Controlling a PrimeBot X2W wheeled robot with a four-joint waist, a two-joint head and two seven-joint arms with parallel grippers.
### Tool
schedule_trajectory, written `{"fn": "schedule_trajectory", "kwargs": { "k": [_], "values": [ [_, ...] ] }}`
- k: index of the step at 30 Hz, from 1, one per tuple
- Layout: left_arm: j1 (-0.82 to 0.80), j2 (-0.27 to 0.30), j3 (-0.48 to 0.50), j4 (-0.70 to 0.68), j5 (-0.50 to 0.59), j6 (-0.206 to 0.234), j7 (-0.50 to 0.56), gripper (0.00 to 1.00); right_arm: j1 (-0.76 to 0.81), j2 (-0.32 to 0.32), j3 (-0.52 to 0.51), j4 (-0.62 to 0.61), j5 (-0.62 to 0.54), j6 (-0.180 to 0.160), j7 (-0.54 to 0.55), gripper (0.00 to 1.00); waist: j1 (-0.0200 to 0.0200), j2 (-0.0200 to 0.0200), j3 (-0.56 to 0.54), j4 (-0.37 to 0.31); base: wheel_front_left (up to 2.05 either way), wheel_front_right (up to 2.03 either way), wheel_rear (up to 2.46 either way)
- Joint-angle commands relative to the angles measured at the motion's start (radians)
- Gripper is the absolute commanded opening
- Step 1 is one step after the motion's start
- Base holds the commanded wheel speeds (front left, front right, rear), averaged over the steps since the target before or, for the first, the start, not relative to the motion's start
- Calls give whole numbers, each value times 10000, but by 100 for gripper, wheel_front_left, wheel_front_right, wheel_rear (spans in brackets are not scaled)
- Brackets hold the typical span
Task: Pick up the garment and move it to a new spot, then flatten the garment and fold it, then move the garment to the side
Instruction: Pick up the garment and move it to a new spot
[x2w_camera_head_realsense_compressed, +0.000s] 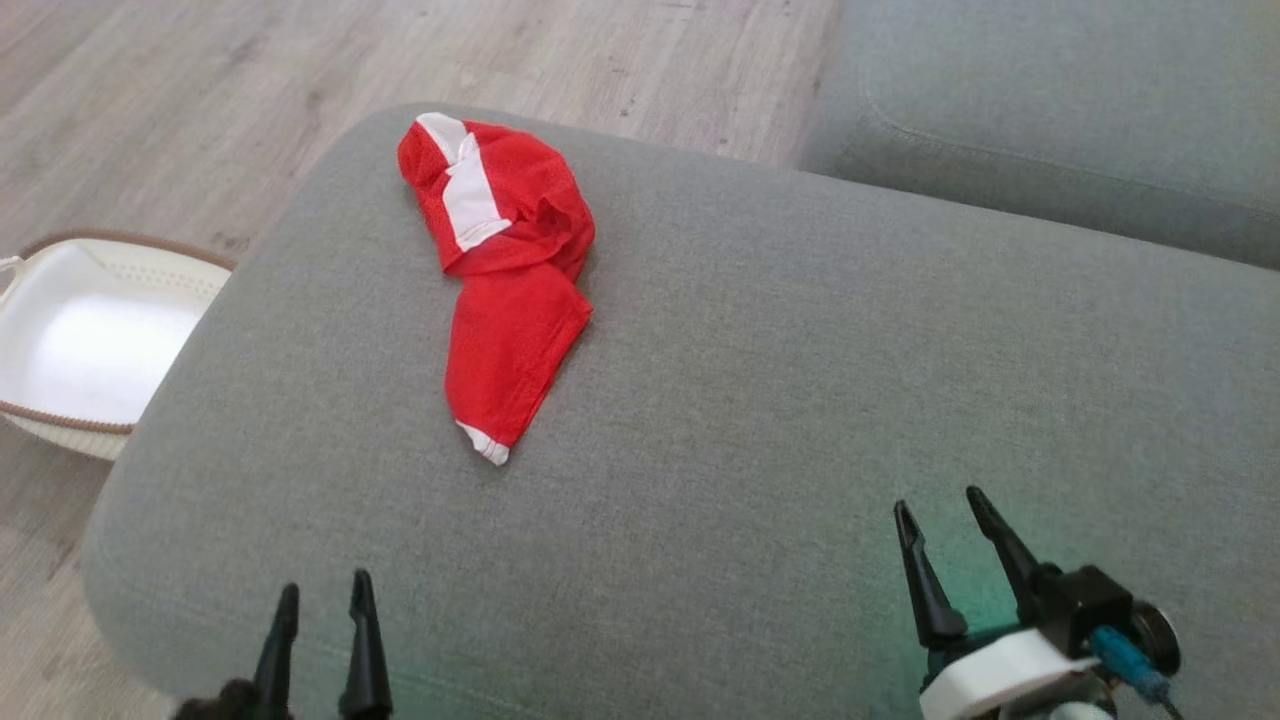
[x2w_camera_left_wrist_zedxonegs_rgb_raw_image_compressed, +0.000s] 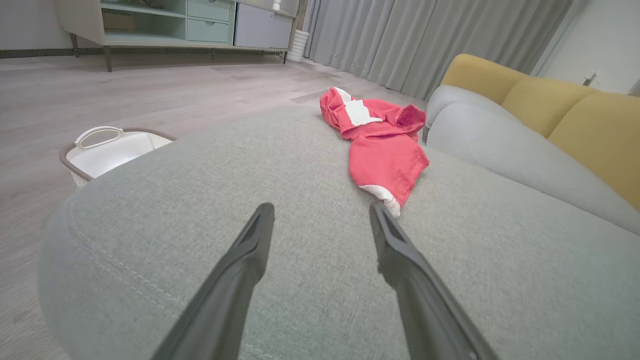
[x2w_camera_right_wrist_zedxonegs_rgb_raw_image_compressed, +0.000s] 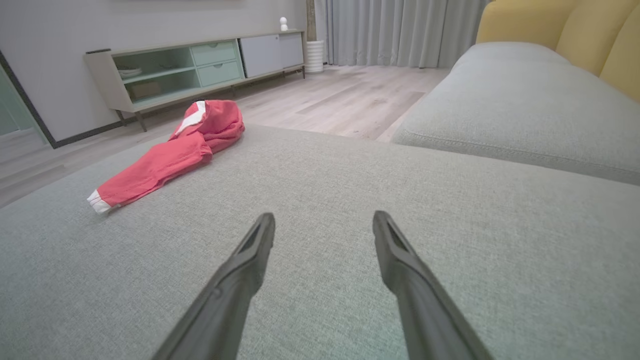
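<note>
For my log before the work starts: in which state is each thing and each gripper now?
garment, crumpled in a heap on the grey cushion, not held.
left gripper, open, empty.
right gripper, open, empty.
basket, upright on the floor, nothing seen inside.

Grey cushion, white basket, sideboard, perhaps a vase

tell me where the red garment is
In the head view the red garment lies crumpled on the grey cushion, left of centre, ahead of the left gripper.
</note>
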Motion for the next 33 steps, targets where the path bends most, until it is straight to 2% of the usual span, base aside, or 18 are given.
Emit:
{"fn": "schedule_trajectory", "kwargs": {
  "k": [1, 6, 11, 12, 15, 17, 20, 24, 27, 32, 33],
  "values": [
    [-548, -12, 382, -476, -124, 35, -95, 100, -540, -71, 232, -267, -88, -9, -136, 100, 1, -1, 227, -55, 0, 0, 0],
    [-1549, 31, 452, -381, -608, -135, -19, 100, -929, -101, -132, -332, -458, -9, -129, 100, 1, -1, 1208, -405, 0, 0, 0],
    [-3873, 926, -73, -23, -1321, -322, 1207, 100, -1443, -638, -510, -843, -811, -9, 202, 100, 1, -1, 2569, -599, 0, 0, 0],
    [-4925, 1154, -186, 159, -1964, -339, 1855, 100, -1679, -916, -697, -1198, -893, -9, 421, 100, 1, -1, 3164, -659, 0, 0, 0],
    [-6450, 1733, -519, 517, -2350, -346, 2554, 100, -2023, -1318, -886, -1819, -975, -9, 775, 100, 1, -1, 3998, -757, 0, 0, 0],
    [-7412, 1802, -584, 931, -2847, -347, 2923, 100, -2195, -1570, -1014, -2288, -1011, -9, 1043, 100, 1, -1, 4497, -784, 0, 0, 0],
    [-8663, 1948, -674, 1992, -3014, -348, 3312, 100, -2339, -1903, -1093, -3022, -1039, -9, 1461, 100, 1, -1, 5158, -870, 0, 0, 0],
    [-9902, 1679, -893, 3764, -3355, -349, 3909, 100, -2373, -2249, -1125, -3892, -998, -9, 1945, 100, 1, -1, 5758, -1020, 0, 0, 0],
    [-10375, 1532, -1230, 4928, -3603, -349, 4398, 100, -2305, -2393, -1124, -4361, -961, -9, 2214, 100, 1, -1, 5983, -1170, 0, 0, 0],
    [-10751, 1475, -1442, 6084, -3624, -350, 4152, 100, -2225, -2401, -1128, -4738, -880, -9, 2437, 100, 1, -1, 6071, -1375, 0, 0, 0],
    [-10807, 1430, -1526, 6299, -3657, -350, 4126, 92, -2212, -2374, -1154, -4784, -868, -9, 2453, 100, 1, -1, 6044, -1409, 0, 0, 0]
  ]
}}
